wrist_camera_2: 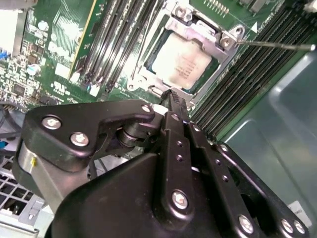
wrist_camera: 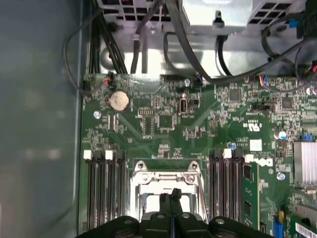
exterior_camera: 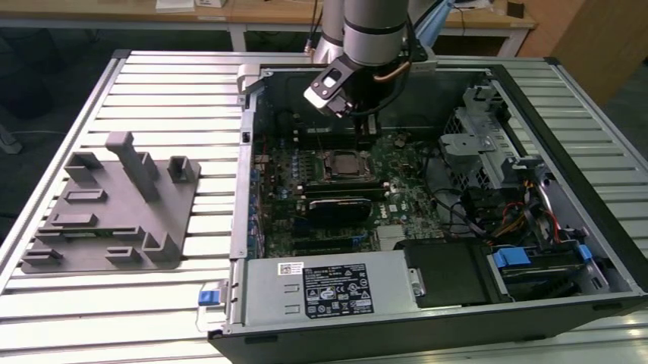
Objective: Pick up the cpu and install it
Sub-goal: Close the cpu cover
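While the cpu (wrist_camera_2: 185, 62) lies in its socket (wrist_camera_2: 225, 42) between memory slots (wrist_camera_2: 116, 39), the fingers (wrist_camera_2: 176, 106) hover together.

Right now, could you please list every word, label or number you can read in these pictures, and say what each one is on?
No text can be read with confidence.
Power supply label, exterior view: black print and symbols, too small to read.
cpu, second wrist view: faint marking on the metal top, too blurred to read.
Motherboard, first wrist view: white printing and a white sticker, too small to read.
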Available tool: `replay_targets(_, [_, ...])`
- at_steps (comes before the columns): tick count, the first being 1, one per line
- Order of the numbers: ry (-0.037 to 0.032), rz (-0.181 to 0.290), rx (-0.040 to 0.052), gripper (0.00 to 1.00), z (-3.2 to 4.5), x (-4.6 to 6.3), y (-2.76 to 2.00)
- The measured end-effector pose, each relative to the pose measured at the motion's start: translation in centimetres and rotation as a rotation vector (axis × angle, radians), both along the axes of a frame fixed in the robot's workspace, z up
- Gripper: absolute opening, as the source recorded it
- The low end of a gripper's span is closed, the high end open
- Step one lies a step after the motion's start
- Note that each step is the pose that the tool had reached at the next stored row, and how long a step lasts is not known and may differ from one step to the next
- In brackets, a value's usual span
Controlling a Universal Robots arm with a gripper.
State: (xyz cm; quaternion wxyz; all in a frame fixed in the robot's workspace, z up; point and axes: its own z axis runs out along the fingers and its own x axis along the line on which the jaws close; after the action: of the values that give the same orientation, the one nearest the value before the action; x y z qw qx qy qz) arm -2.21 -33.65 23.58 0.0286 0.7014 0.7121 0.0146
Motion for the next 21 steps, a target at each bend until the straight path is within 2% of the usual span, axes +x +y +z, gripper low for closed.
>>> replay_targets(11, [0.0000,0.000,0.0001,0.11,-0.92,-2.0,-0.45])
replay_targets(15, [-0.0001,0.000,0.0002,0.11,-1.28,-2.3,-0.45])
replay_targets(21, [0.0000,0.000,0.0000,0.11,-1.30,-2.4,-0.45])
